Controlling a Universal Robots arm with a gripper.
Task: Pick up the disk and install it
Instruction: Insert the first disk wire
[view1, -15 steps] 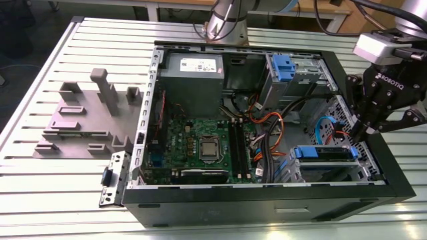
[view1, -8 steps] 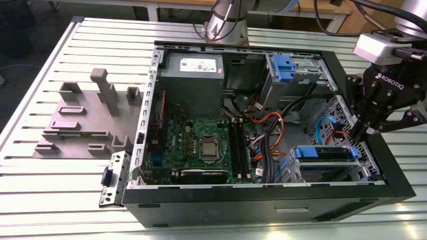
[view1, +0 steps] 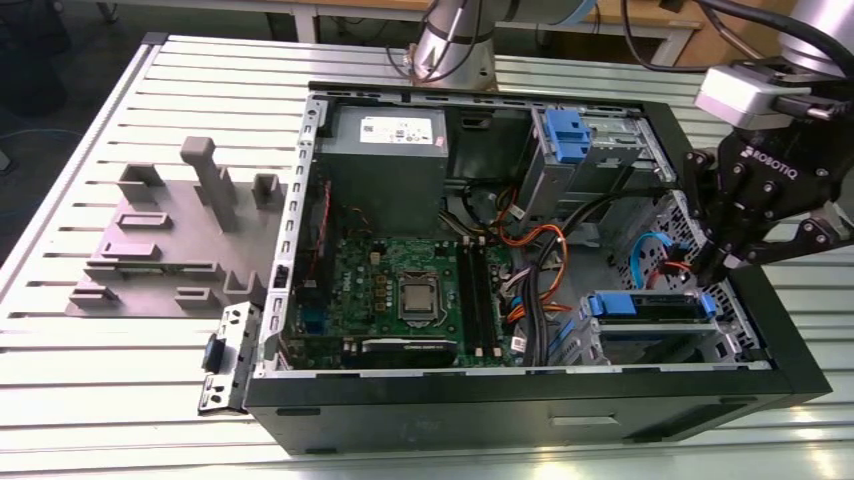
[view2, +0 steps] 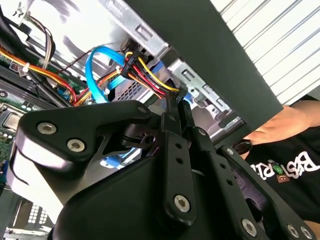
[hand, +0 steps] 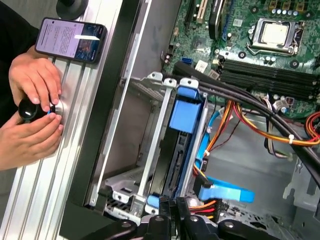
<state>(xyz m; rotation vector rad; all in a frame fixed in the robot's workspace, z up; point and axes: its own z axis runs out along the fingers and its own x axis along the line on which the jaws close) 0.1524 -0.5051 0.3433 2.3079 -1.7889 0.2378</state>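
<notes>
Pincer: the pincer (view1: 718, 268) hangs over the open computer case (view1: 534, 405), its tips dipped inside the case wall. It is narrow, the two black fingers (view2: 169, 150) drawn together in the second wrist view. The black power plug is pinched between them.
Plug: a black power plug (view2: 176, 95) with yellow, red and black wires sits between the pincer's tips.
Blue cable: a flat blue data cable (hand: 225, 192) loops just beside the tips.
Disk: the disk (hand: 176, 160) stands edge-on in the metal drive cage (hand: 150, 150) just ahead of the pincer. Its blue rail is seated between the cage walls. In the exterior view it shows as a blue-edged block (view1: 650, 304) close under the pincer.
Hands: just outside the case's long side wall, past the drive cage from the pincer, a person's two hands (hand: 30, 110) rest on the tabletop (view1: 134, 380), closed around a small black knob. A phone (hand: 70, 39) lies beside them.
Motherboard: the green board (view1: 400, 280) with its processor (view1: 418, 297) lies further in, past the cage.
Upper bay: a second blue latch piece (view1: 567, 130) sits in the bay along the case's far end.
Grey box: a grey metal box with a white sticker (view1: 384, 150) fills the far corner.
Fixture: a grey plastic fixture (view1: 174, 240) stands on the tabletop, beyond the case and well apart from the pincer.
</notes>
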